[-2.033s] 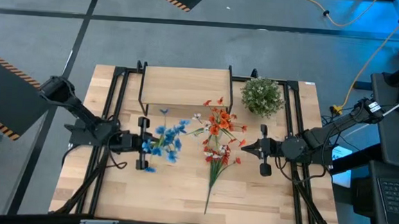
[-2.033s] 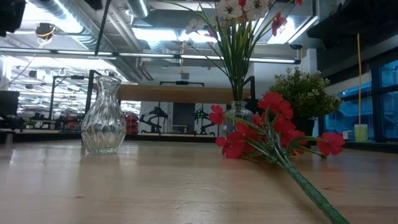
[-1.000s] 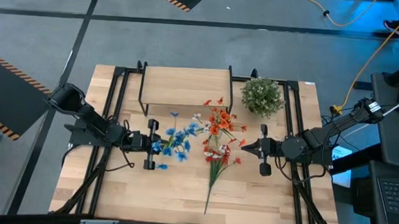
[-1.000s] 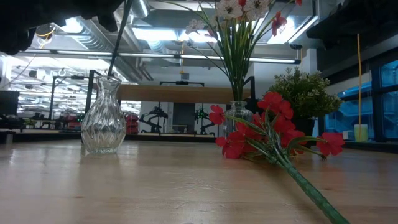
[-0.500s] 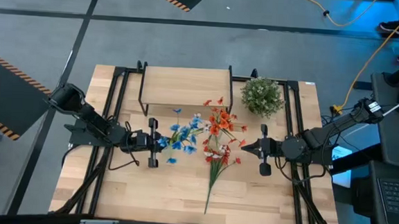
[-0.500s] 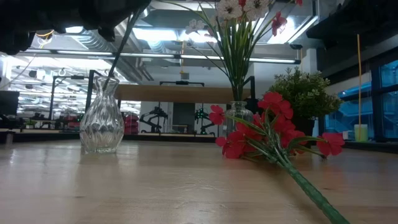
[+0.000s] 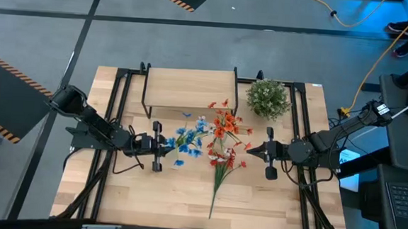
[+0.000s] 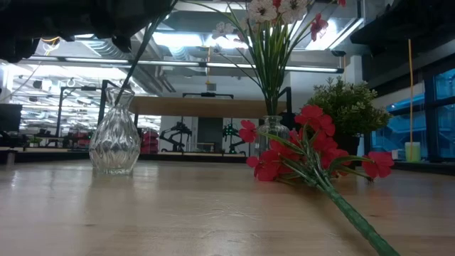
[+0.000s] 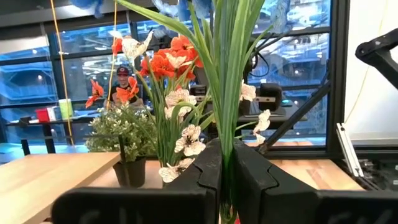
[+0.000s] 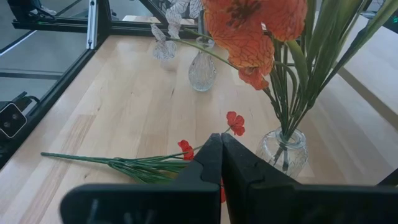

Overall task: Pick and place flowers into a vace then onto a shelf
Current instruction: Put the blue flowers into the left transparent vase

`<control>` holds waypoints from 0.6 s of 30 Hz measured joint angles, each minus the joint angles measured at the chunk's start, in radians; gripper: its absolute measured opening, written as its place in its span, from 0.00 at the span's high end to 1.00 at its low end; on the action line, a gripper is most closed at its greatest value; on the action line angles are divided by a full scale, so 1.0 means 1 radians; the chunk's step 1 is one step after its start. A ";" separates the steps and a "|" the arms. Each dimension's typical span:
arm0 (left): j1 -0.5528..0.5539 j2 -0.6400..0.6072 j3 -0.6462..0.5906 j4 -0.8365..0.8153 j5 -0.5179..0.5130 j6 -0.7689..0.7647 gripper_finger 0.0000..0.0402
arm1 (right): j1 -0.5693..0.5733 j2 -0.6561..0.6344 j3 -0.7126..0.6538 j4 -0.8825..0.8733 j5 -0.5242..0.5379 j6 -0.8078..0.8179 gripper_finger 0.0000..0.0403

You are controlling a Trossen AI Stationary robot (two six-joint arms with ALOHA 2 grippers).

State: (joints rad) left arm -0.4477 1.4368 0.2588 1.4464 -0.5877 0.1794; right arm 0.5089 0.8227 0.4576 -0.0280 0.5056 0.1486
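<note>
The blue flower (image 7: 190, 138) slants over the table's middle, my left gripper (image 7: 164, 146) shut on its green stem. Its lower end stands in the mouth of a clear ribbed vase (image 8: 114, 139). A second clear vase (image 8: 273, 132) holds orange flowers (image 7: 225, 124) and white flowers (image 8: 274, 10). The red flower (image 7: 219, 171) lies flat on the tabletop, stem toward the near edge. My right gripper (image 7: 267, 152) hangs shut and bare just right of the orange flowers. The shelf (image 7: 189, 92) stands at the far side. My left gripper pinches the blue flower's green stem (image 9: 225, 149) between its two fingers, below the leaves. The fingers come nearly level from the table's left and lie across the stem. The stem leans up toward the right, its foot in the vase mouth (image 8: 122, 92).
A bushy green potted plant (image 7: 268, 98) stands at the far right beside the shelf. Black frame rails (image 7: 115, 123) run along both sides of the tabletop. A person shows in the room beyond the table in the left wrist view.
My left gripper has turned a little and moved lower and toward the table's right. The blue flower's heads have swung toward the table's right and far edge, and the stem has gone into the vase mouth. The ribbed vase has slid slightly. My right arm has kept still.
</note>
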 joint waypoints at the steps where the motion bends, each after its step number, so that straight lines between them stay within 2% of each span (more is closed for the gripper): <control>1: 0.000 0.000 0.000 0.000 -0.001 -0.001 0.95 | 0.000 0.000 0.000 0.000 0.000 0.000 0.99; 8: 0.000 0.000 0.000 0.001 -0.035 -0.002 0.94 | 0.000 0.000 0.000 0.001 -0.001 0.004 0.99; 18: 0.000 0.000 0.000 0.076 -0.049 0.055 0.82 | 0.000 0.000 0.000 0.001 -0.001 0.004 0.99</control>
State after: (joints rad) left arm -0.4477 1.4368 0.2588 1.5226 -0.6365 0.2348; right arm 0.5087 0.8227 0.4576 -0.0269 0.5045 0.1528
